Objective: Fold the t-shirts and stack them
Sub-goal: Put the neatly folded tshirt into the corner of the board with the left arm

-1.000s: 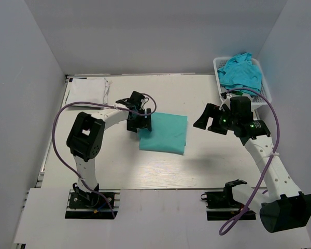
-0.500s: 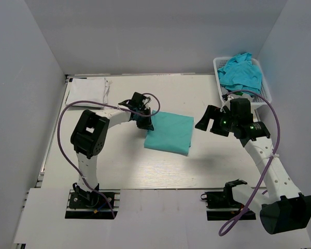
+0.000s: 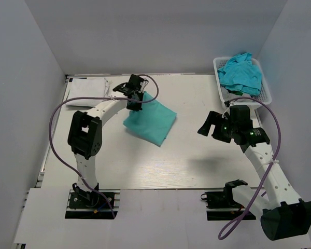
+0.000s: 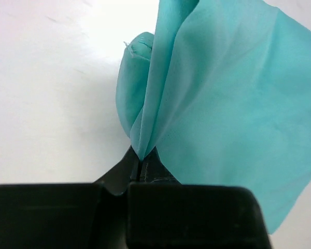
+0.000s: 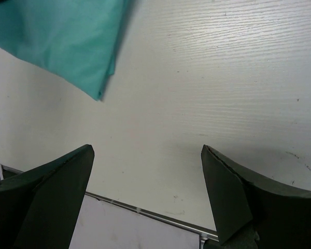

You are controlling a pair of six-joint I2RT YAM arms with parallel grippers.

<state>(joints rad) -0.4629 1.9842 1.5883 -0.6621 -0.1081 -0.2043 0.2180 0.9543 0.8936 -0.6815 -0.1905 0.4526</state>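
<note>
A folded teal t-shirt (image 3: 151, 121) hangs tilted over the table's middle, lifted at its back-left corner. My left gripper (image 3: 136, 97) is shut on that corner; in the left wrist view the cloth (image 4: 217, 104) is pinched between the closed fingertips (image 4: 140, 162). A folded white t-shirt (image 3: 87, 90) lies at the back left. More teal t-shirts (image 3: 240, 71) are piled in the basket. My right gripper (image 3: 209, 124) hovers open to the right of the folded shirt with nothing in it; the right wrist view shows the shirt's corner (image 5: 67, 46) beyond the spread fingers (image 5: 225, 197).
A white lattice basket (image 3: 264, 88) stands at the back right corner. Grey walls close in the table (image 3: 160, 166) on three sides. The table's near edge (image 5: 145, 212) shows in the right wrist view.
My left gripper closed on the folded teal shirt's corner and dragged it back and to the left, turning and lifting it. My right arm drew back slightly, still open.
</note>
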